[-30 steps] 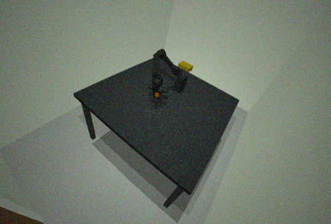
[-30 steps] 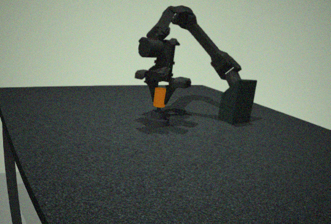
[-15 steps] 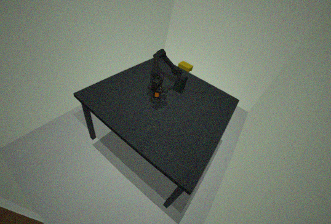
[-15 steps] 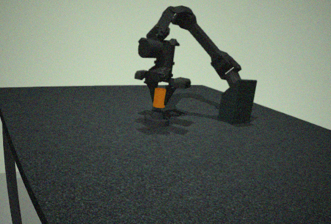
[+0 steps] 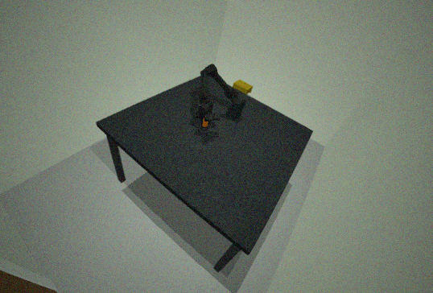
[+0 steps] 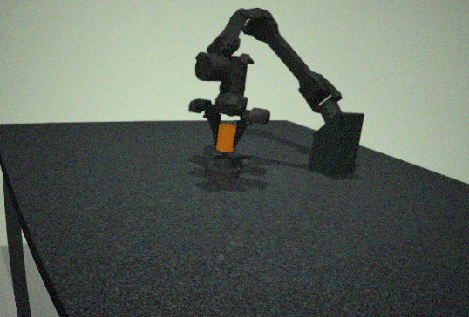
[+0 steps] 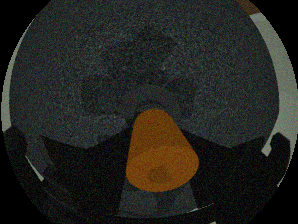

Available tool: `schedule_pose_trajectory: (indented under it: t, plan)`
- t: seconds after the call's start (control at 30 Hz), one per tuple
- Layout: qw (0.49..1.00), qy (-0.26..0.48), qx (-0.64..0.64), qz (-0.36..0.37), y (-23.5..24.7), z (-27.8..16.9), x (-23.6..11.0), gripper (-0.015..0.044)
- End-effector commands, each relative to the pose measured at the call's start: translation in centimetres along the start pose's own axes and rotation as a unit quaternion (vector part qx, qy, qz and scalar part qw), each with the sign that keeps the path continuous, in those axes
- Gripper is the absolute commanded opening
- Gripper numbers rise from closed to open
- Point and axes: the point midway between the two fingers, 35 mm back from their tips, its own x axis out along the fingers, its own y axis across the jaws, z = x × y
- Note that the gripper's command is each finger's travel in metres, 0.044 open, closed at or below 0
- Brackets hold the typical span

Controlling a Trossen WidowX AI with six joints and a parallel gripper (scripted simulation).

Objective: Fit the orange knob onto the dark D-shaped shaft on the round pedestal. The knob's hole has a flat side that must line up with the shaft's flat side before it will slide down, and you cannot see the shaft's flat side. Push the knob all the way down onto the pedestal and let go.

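Note:
The orange knob (image 5: 205, 122) (image 6: 226, 138) (image 7: 162, 165) is a cylinder held nearly upright. My gripper (image 6: 226, 143) (image 7: 154, 133) points down and is shut on the knob, one finger on each side. The dark round pedestal (image 6: 222, 171) (image 7: 137, 95) stands under the knob and is hard to tell from the shadows around it. In the exterior view the knob's lower end is above the pedestal's body. The shaft cannot be made out clearly, and the knob hides its middle in the wrist view. I cannot tell whether the knob touches the shaft or how the flats lie.
The dark table (image 5: 225, 177) (image 6: 261, 235) carries the arm's base (image 5: 237, 109) (image 6: 336, 144), which stands to the right of the pedestal in the exterior view. A yellow block (image 5: 242, 86) shows beyond the table's far edge in the top view. Arm shadows fall around the pedestal.

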Motion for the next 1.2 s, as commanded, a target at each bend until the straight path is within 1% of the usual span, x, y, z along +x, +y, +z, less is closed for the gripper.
schedule_pose_trajectory:
  t: [0.0, 1.17]
  plan:
    - [1.0, -0.002, -0.005, -0.003, 0.0, 0.08, 0.12, 0.0]
    - [1.0, -0.001, -0.012, -0.003, 0.05, -0.08, 0.38, 0.0]
